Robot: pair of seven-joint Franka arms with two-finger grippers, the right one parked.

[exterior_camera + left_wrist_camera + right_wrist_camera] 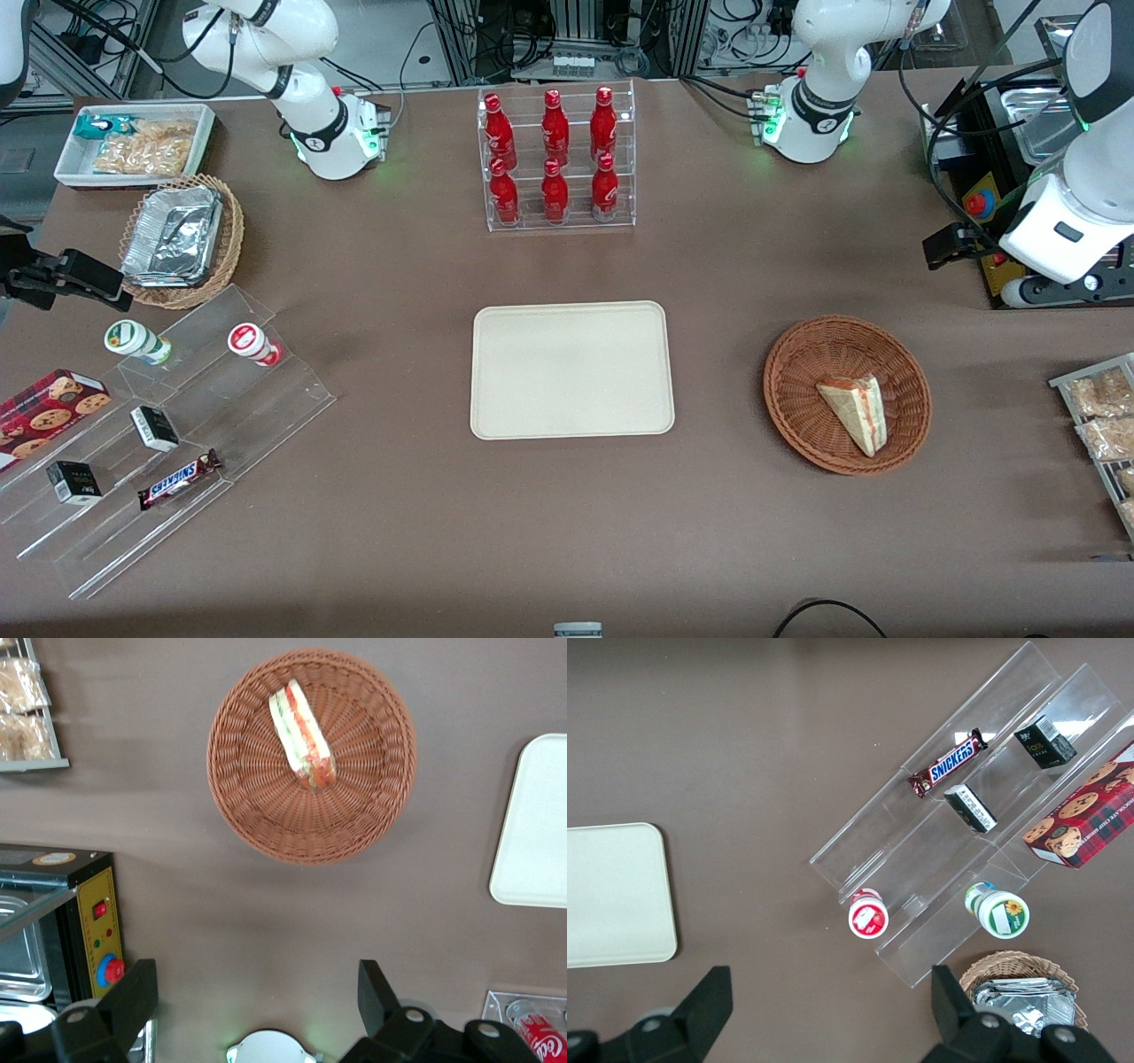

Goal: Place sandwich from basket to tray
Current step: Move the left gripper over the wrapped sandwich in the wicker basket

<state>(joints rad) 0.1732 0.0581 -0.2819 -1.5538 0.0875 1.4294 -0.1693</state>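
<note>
Sitting in the basket (846, 394), the sandwich (853, 410) lies on its side on the weave, red and green filling edge showing, clear wrap on it. Same thing from the wrist camera: sandwich (302, 733) in the basket (312, 754), a bit off the bowl's middle, nothing else in there with it.

Left gripper (257, 997) is up high over bare table, well apart from the basket and farther from the front camera than it. Fingers spread wide, nothing between them. In the front view the gripper (946, 245) only shows as a dark piece at the end of the white arm, over by the working arm's end of the table, near a yellow control box (990, 232) with a red button.

Tray (571, 369) is flat on the table about mid-table, beside the basket toward the parked arm's end, a gap of brown tabletop between them. Nothing on it. Two corners of the tray (533, 824) show in the wrist view too.

Other stuff: clear rack of red bottles (555, 157) farther from the front camera than the tray. Bagged snacks (1101, 408) in a rack at the working arm's edge of the table, near the basket. Snickers bar (177, 478) on a clear stepped stand toward the parked arm's end.
</note>
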